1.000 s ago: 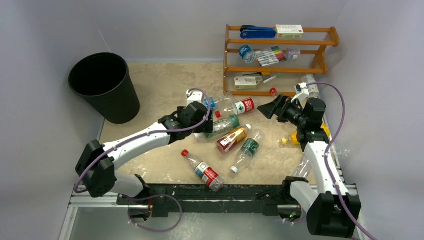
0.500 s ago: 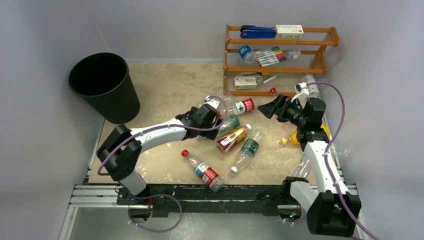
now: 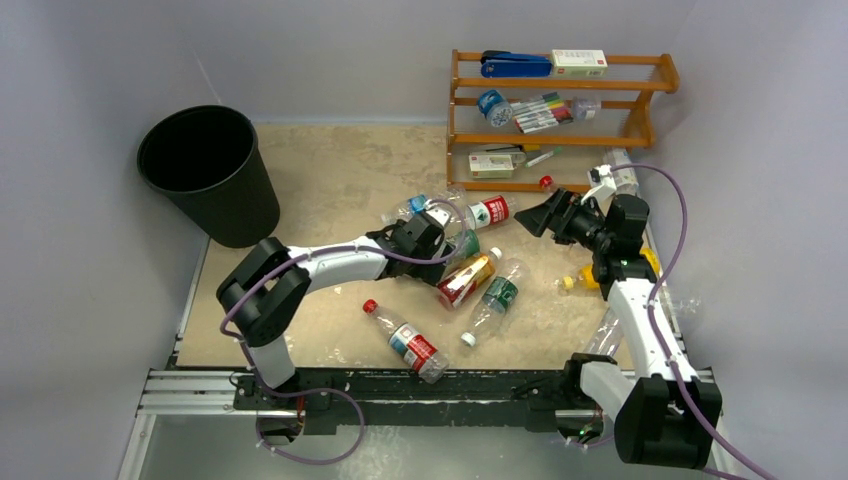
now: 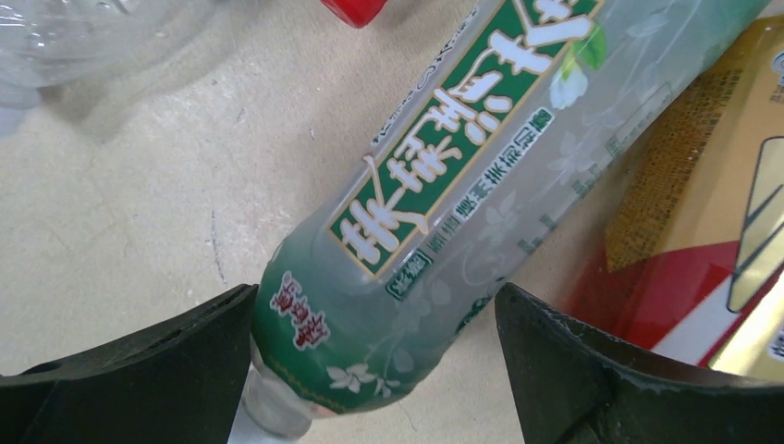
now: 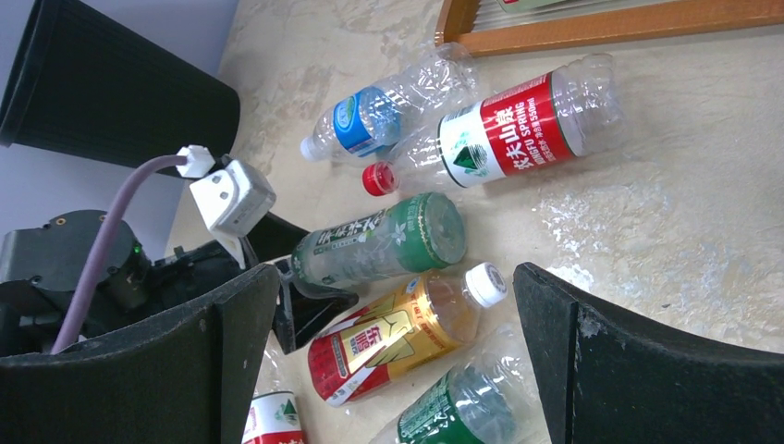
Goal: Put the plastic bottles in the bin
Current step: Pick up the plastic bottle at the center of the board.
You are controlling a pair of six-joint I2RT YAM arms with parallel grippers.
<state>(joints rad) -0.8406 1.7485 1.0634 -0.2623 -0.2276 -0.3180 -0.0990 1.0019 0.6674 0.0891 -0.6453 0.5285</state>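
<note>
Several plastic bottles lie mid-table. My left gripper (image 3: 441, 241) is open, its jaws on either side of the neck end of the green-tinted bottle (image 4: 462, 185), which lies on the table (image 3: 459, 244). The amber bottle (image 3: 466, 277) lies just to its right, and shows in the left wrist view (image 4: 703, 231). A red-labelled bottle (image 3: 487, 212) and a blue-labelled one (image 3: 410, 205) lie behind. My right gripper (image 3: 535, 218) is open and empty above the table, facing the pile (image 5: 398, 314). The black bin (image 3: 205, 170) stands at the far left.
The orange wooden rack (image 3: 560, 120) with markers and boxes stands at the back right. More bottles lie nearer: a green-labelled one (image 3: 495, 297), a red-capped one (image 3: 408, 342), a yellow one (image 3: 585, 278) and a clear one (image 3: 603, 335) by the right arm.
My left arm has reached to the right and its open gripper has come down around the green-tinted bottle. The right arm has not moved.
</note>
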